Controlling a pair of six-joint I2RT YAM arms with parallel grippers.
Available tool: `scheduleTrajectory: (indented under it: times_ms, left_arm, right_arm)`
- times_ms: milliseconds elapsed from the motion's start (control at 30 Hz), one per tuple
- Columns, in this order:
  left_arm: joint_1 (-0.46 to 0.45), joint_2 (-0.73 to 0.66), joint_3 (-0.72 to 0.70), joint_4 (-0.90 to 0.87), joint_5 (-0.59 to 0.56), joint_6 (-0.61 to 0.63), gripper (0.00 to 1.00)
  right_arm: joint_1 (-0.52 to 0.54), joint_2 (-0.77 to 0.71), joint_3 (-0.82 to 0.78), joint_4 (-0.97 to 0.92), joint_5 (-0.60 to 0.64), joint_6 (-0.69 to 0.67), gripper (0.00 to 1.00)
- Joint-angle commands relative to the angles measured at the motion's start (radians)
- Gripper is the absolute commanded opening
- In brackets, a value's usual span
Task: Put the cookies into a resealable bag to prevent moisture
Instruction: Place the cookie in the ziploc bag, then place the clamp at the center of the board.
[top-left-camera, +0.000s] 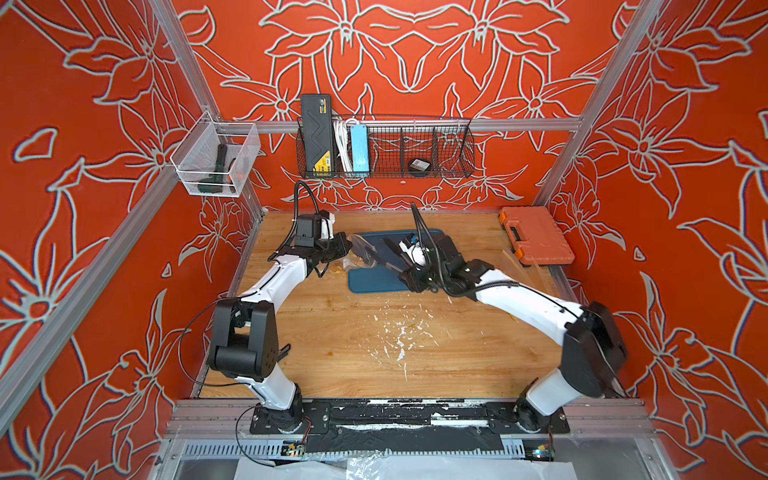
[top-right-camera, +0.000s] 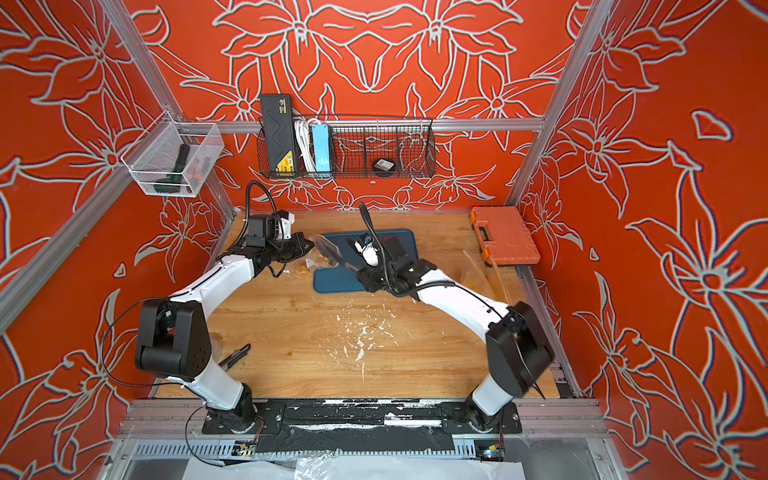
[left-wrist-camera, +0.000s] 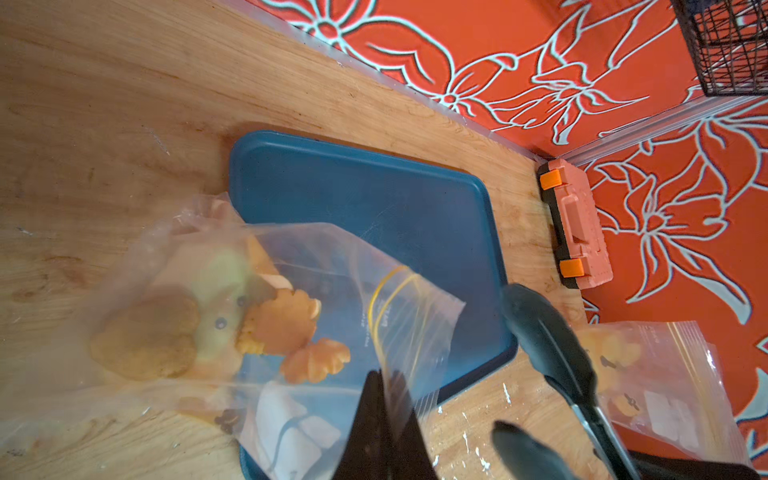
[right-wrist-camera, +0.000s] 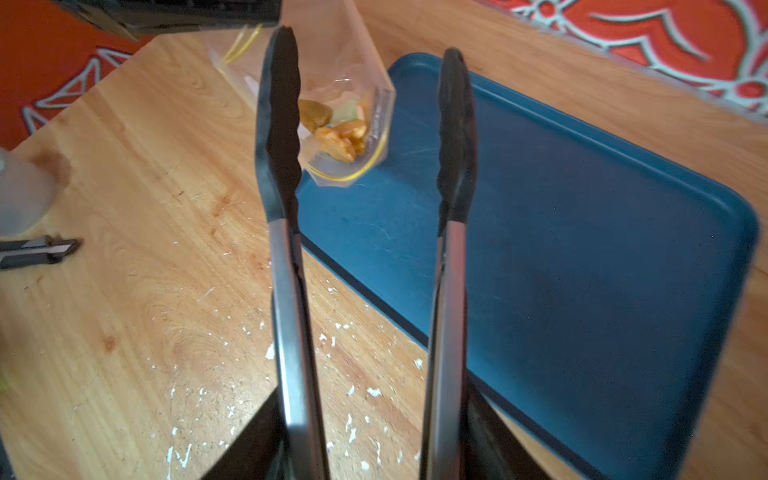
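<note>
Bag, cookies inside, sits at the left edge of the tray, pinched at its zip rim by your clenched left gripper; empty, spread tongs grasped by your right gripper point toward it.

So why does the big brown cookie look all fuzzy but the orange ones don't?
Left wrist view: the brown cookie is out of focus, probably too near the lens and behind crinkly bag plastic; the orange cookies look sharper; the tongs are smeared. Right wrist view: the tongs look clearer, the tray goes soft at its far corner.
</note>
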Motion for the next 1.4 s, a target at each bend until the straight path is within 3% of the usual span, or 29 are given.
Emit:
scheduleTrajectory:
  times_ms: [0, 133, 433, 600, 700, 833, 1100, 1367]
  left_arm:
    - [-0.001, -0.001, 0.006, 0.018, 0.051, -0.004, 0.00]
    - [-0.005, 0.002, 0.008, 0.016, 0.057, -0.002, 0.00]
    - [-0.012, 0.003, 0.011, 0.011, 0.055, 0.008, 0.00]
    - [-0.013, 0.007, 0.013, 0.010, 0.061, 0.010, 0.00]
    - [-0.013, 0.008, 0.013, 0.010, 0.062, 0.009, 0.00]
    - [-0.015, 0.010, 0.014, 0.007, 0.061, 0.009, 0.00]
    - [-0.015, 0.000, 0.013, 0.003, 0.050, 0.010, 0.00]
    - [-0.015, -0.044, 0.012, -0.009, 0.055, 0.043, 0.00]
  right_arm:
    - [0.032, -0.149, -0.074, 0.139, -0.050, 0.000, 0.39]
    - [0.052, -0.193, -0.096, 0.230, -0.169, 0.013, 0.37]
    - [0.096, -0.001, 0.079, 0.155, -0.283, -0.001, 0.38]
    - [0.099, 0.016, 0.098, 0.159, -0.327, 0.000, 0.48]
    - [0.098, -0.035, 0.065, 0.182, -0.307, 0.008, 0.59]
    - [0.097, -0.151, -0.039, 0.223, -0.259, 0.032, 0.60]
    - [0.040, -0.280, -0.338, 0.159, 0.159, 0.141, 0.54]
    - [-0.051, -0.253, -0.473, 0.185, 0.106, 0.151, 0.52]
